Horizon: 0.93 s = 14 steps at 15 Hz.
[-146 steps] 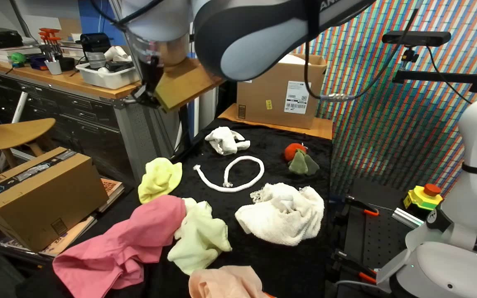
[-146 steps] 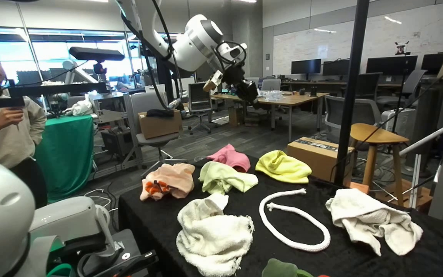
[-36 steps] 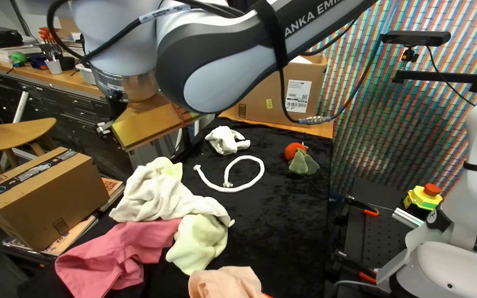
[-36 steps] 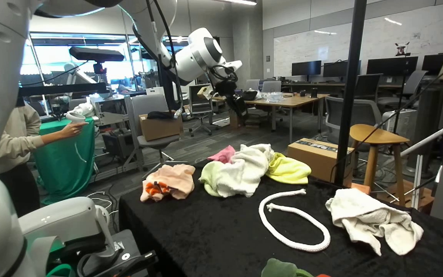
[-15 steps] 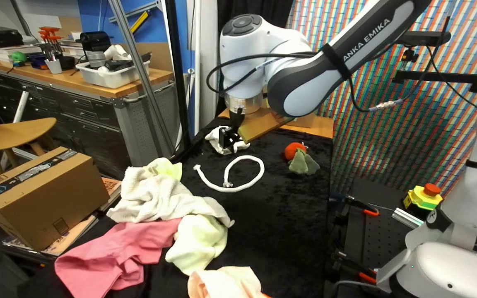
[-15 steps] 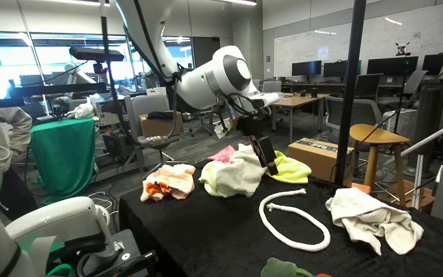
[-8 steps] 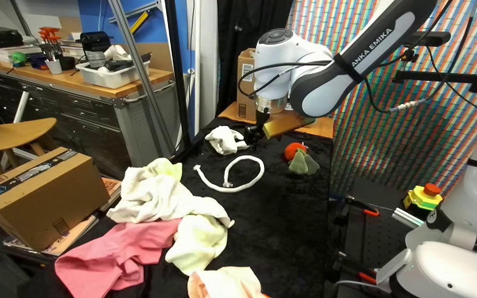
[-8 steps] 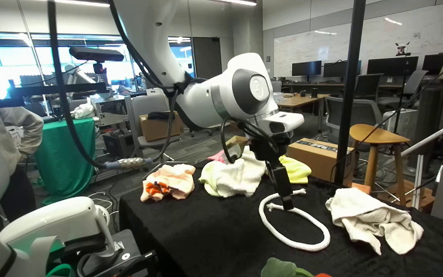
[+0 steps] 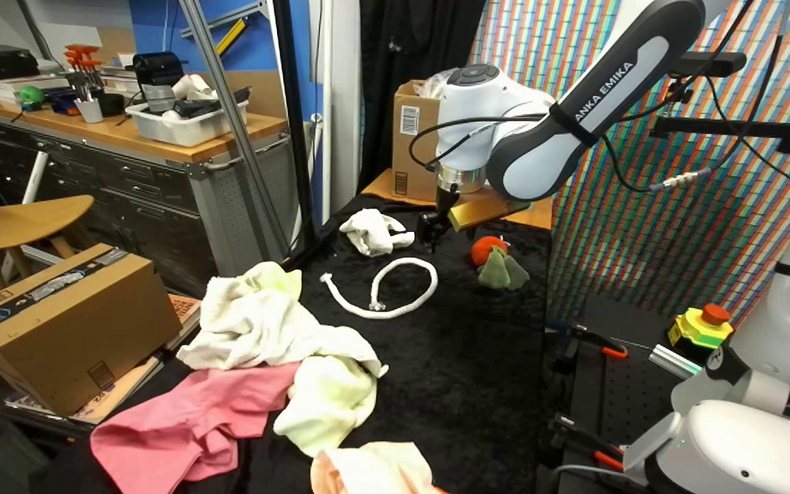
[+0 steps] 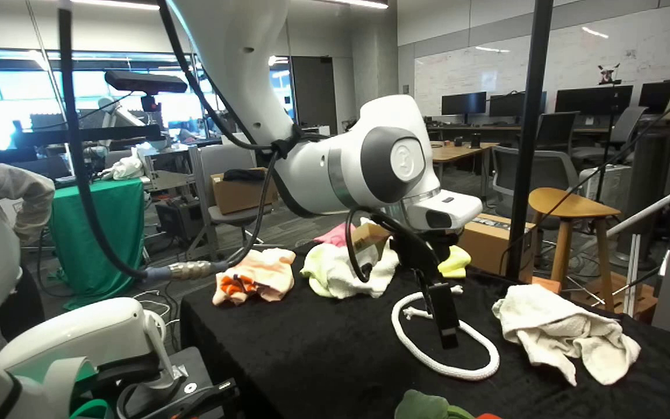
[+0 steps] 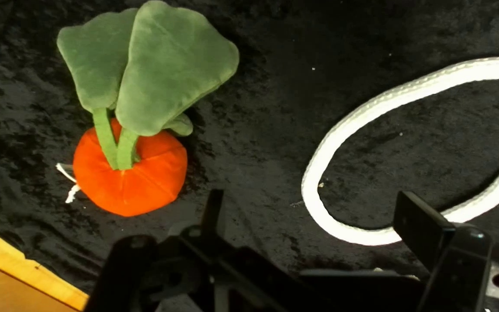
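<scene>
My gripper (image 11: 310, 197) stands open above the black-covered table, its jaws wide apart with nothing between them. In the wrist view the white rope (image 11: 311, 182) curves below, partly hidden by the right-hand finger (image 11: 422, 227). To the left lies an orange-red plush vegetable (image 11: 158, 173) with green leaves (image 11: 176, 65). An exterior view has the gripper (image 9: 431, 237) between a crumpled white cloth (image 9: 367, 230) and the plush. A white towel (image 9: 265, 329) is draped over the yellow cloth (image 9: 289, 280), pink cloth (image 9: 196, 418) and pale green cloth (image 9: 330, 405).
A peach cloth (image 10: 265, 267) with orange trim lies by the table edge. Cardboard boxes stand behind the table (image 9: 412, 147) and beside it (image 9: 86, 336). A black pole (image 10: 530, 134) rises near the table. A cable loop (image 10: 85, 203) hangs from the arm.
The white towel, earlier alone on the table, now lies over the other cloths. My gripper has since swung from above that pile to over the rope, coming lower and nearer the plush.
</scene>
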### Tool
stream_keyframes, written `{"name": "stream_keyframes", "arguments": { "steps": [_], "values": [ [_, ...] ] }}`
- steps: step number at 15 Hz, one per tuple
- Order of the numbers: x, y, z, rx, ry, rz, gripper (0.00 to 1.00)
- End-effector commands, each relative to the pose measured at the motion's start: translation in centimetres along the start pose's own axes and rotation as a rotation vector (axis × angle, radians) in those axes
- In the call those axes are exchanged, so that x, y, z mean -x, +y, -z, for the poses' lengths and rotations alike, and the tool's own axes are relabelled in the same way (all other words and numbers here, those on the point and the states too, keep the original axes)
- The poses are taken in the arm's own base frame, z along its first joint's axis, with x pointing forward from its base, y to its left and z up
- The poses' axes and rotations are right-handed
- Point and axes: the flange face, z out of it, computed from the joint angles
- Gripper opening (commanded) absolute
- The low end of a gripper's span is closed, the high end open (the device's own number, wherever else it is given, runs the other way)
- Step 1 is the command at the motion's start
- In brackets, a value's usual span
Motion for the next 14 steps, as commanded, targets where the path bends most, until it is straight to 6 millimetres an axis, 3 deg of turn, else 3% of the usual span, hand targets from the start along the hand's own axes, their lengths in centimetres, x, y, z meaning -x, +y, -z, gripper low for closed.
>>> {"name": "stream_keyframes", "arguments": {
  "steps": [1,7,14],
  "values": [
    [-1.0,0.1,-1.7,-0.029,0.001,0.04,1.0],
    [-1.6,-0.9,-5.0,-0.035,-0.011,0.129,1.0],
    [-4.4,-1.4,-7.7,-0.045,-0.05,0.105,1.0]
  ]
}}
